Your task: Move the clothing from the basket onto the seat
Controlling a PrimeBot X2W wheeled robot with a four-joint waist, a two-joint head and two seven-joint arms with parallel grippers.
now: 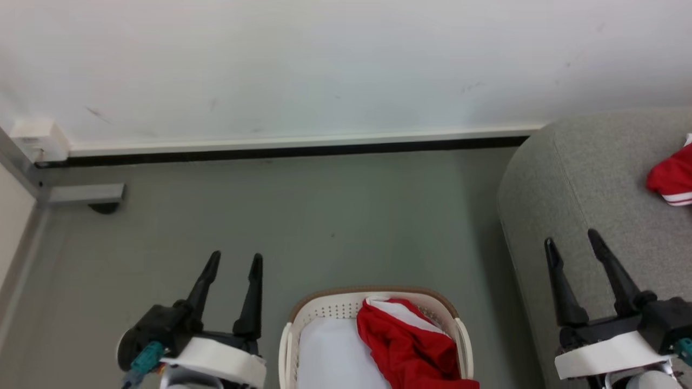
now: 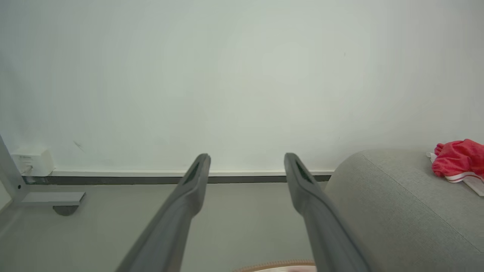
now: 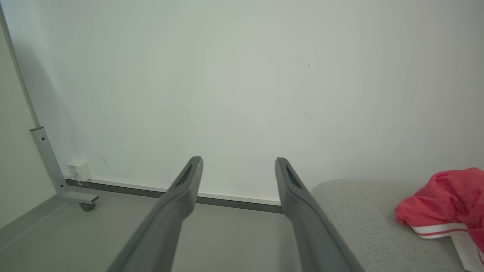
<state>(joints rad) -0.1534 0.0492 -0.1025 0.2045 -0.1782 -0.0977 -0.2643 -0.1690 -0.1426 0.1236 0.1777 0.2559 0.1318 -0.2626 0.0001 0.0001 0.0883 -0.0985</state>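
Both arms are up and moving: the left gripper (image 1: 236, 256) has its two dark fingers spread wide with nothing between them, and the right gripper (image 1: 570, 236) is just as wide and just as empty. One red garment (image 1: 670, 178) already lies on the seat (image 1: 584, 178), out past the far side of the right fingers, so the job looks partly done. The target now is the clothing (image 1: 405, 346) bunched in the basket (image 1: 373, 290). The basket sits between the two pairs of fingers, back behind their tips, with the cloth heaped on the side nearer the right fingers. The pale patch beside the heap could be bare basket floor or more fabric; I cannot tell which. My call is that the left fingers suit this pick. They should tip down over the thick middle fold, clear of the brown rim, and stay wide until they straddle plenty of cloth. Then a firm close and a straight lift, so the trailing hem clears the rim instead of dragging the basket. A thin pinch risks the soft fabric slipping free.
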